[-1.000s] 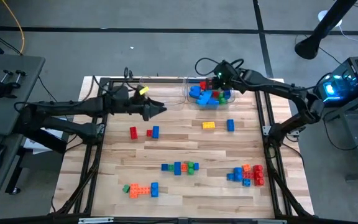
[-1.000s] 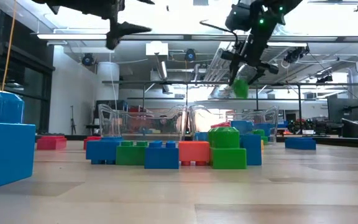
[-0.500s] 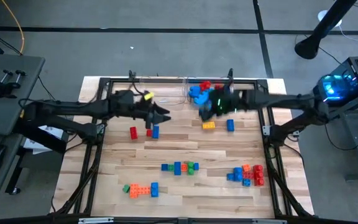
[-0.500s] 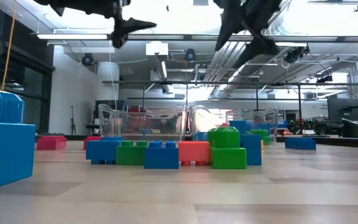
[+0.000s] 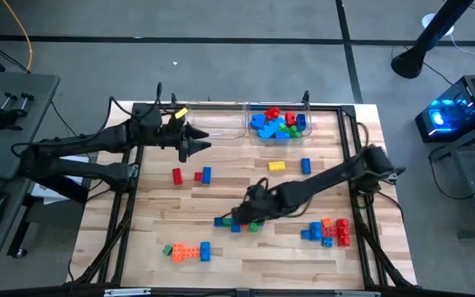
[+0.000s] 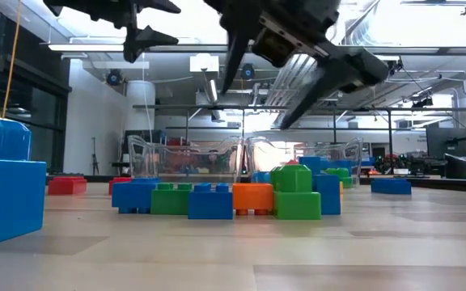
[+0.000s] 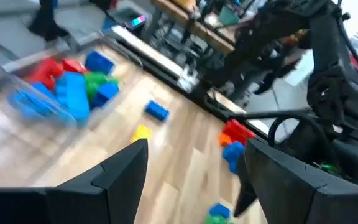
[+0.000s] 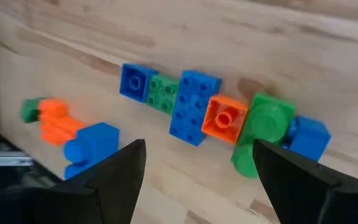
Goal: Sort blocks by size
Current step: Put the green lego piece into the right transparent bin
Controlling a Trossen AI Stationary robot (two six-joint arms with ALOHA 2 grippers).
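A joined row of blocks (image 5: 239, 223), blue, green, orange and green (image 8: 194, 106), lies flat on the wooden table's middle. My right gripper (image 5: 236, 216) hangs open just above it, pointing steeply down, with nothing between its fingers (image 8: 197, 149); in the low view it (image 6: 257, 105) stands well clear of the row (image 6: 217, 198). My left gripper (image 5: 204, 143) is open and holds nothing, high over the far left of the table (image 7: 194, 146). Loose blocks lie around: red (image 5: 176, 175), blue (image 5: 206, 174), yellow (image 5: 276, 166) and blue (image 5: 305, 166).
A clear bin (image 5: 277, 124) with several red, blue and green blocks stands at the far edge, a second clear bin (image 6: 184, 158) to its left. A blue, orange and red cluster (image 5: 328, 232) lies near right, an orange-green-blue row (image 5: 188, 252) near left.
My right gripper has swept from over the far bin toward the near edge and the left, sinking and tipping down, and now hangs over the middle row. The green block it held above the bin is gone from its fingers. My left gripper has drawn back slightly and rolled.
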